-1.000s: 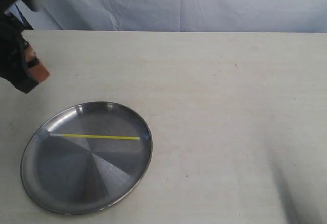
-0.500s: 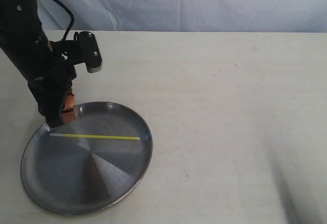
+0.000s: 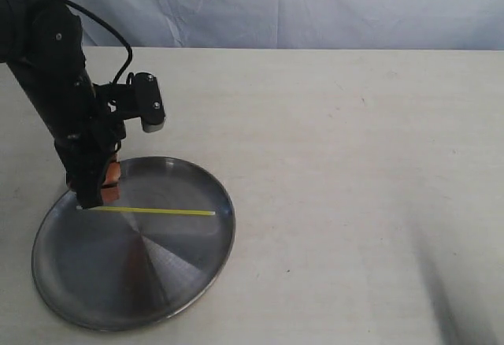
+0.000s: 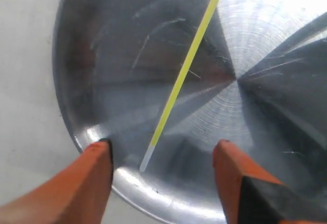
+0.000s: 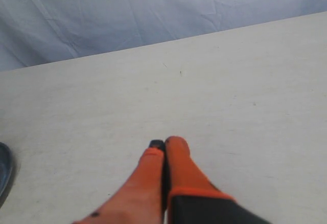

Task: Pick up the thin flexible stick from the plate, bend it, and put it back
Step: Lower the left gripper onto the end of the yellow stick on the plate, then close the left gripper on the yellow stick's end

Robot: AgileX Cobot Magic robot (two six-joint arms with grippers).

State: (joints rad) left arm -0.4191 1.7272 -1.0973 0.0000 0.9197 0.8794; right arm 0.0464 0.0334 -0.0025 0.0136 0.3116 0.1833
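The thin yellow stick lies straight across the round steel plate at the table's front left. Its pale end lies between the two orange fingers of my left gripper, which stands open low over the plate's left edge; in the left wrist view the gripper straddles that end of the stick without touching it, above the plate. My right gripper is shut with nothing in it, above bare table; it does not show in the exterior view.
The cream table stretches to the right of the plate, with a pale blue cloth backdrop behind it. A sliver of the plate's rim shows at the edge of the right wrist view.
My left arm has swung in from the far left and come down over the plate's left edge, its open fingers now around the stick's pale end. The stick and plate have not moved.
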